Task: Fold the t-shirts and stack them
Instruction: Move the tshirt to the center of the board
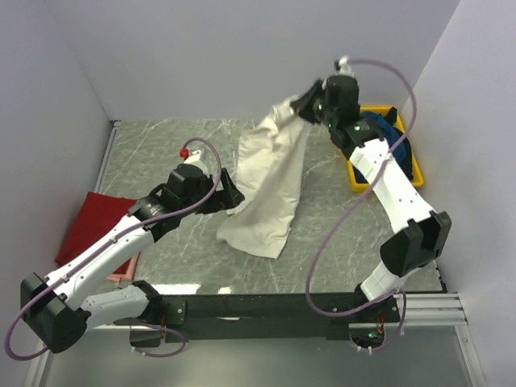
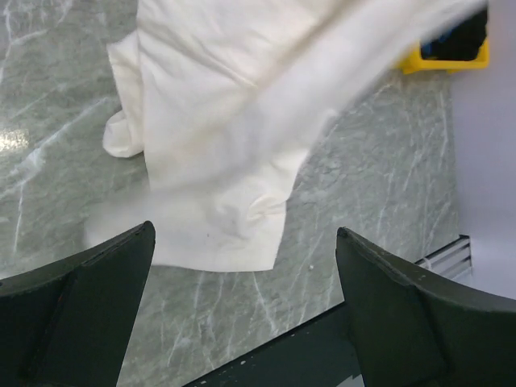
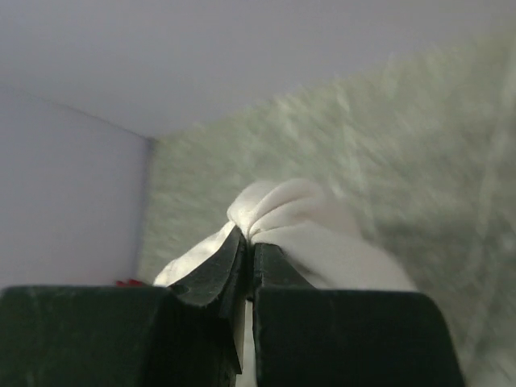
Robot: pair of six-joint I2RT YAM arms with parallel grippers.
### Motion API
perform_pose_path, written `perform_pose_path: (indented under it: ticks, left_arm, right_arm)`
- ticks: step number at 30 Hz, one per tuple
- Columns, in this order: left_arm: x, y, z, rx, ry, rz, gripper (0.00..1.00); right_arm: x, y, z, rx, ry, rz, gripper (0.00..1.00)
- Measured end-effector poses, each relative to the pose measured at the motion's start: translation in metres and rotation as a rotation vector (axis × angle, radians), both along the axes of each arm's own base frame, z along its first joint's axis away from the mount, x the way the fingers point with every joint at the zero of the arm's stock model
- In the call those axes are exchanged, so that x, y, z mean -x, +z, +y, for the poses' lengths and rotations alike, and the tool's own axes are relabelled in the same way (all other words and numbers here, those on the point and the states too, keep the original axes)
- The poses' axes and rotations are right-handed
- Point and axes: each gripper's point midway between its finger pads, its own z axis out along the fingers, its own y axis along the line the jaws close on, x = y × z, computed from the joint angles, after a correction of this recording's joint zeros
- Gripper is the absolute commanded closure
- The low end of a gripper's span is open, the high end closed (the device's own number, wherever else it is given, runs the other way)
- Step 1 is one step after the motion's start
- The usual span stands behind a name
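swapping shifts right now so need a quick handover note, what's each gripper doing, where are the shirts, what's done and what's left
Right gripper: shut on one end of the cream-white t-shirt, holding it raised; the shirt's lower end rests on the table.
Left gripper: open, empty, beside that shirt's left edge.
Dark red t-shirt: flat at the table's left edge, looks folded.
Blue t-shirt: bunched in the yellow tray, far right.
Left to do: fold the cream one, fold the blue one, stack all three.
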Motion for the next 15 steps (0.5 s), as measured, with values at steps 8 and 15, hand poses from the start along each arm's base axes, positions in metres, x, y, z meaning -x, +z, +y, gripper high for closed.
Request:
perform_pose_path:
  ticks: [8,15]
  left_arm:
    - [0.009,-0.083,0.015,-0.111,0.062,0.16,0.04]
    - [-0.009,-0.131,0.043,-0.186,0.238,0.295,0.19]
  right_arm:
    - [0.006,-0.211,-0.07,-0.005,-0.114,0.467,1.0]
    - [0.006,-0.237,-0.07,-0.038,-0.086,0.505,1.0]
